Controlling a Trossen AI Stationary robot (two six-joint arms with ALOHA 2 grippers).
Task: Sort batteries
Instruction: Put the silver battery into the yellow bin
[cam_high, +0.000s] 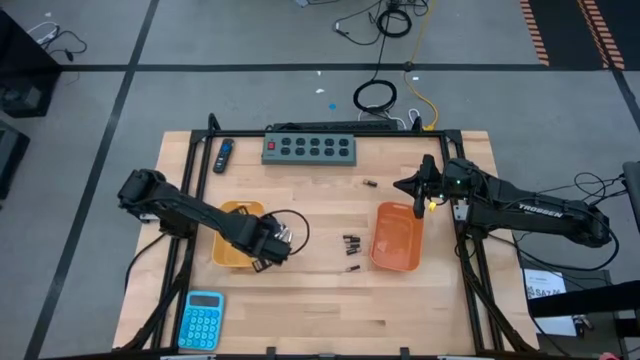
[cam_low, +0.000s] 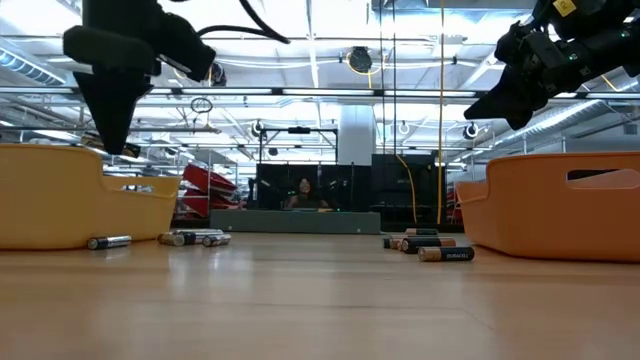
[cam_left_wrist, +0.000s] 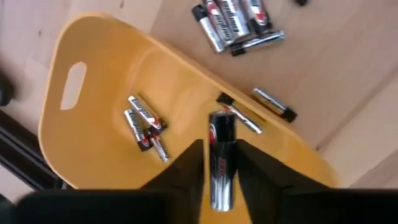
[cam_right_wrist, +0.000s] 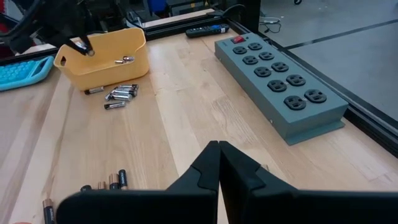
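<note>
Over the yellow bin (cam_left_wrist: 93, 143) — four batteries (cam_left_wrist: 144, 126) inside — left gripper (cam_left_wrist: 221, 163) clamps one silvery battery (cam_left_wrist: 222, 155); right gripper (cam_right_wrist: 219, 163) closed.

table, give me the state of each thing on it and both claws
left claw: shut on a silver battery, above the yellow bin
right claw: shut, empty, raised near the orange bin
yellow bin: upright, a few batteries lying inside
orange bin: upright, contents not visible
loose silver batteries: lying on the table beside the yellow bin
dark batteries: lying loose by the orange bin
power strip: flat, nothing plugged in
</note>
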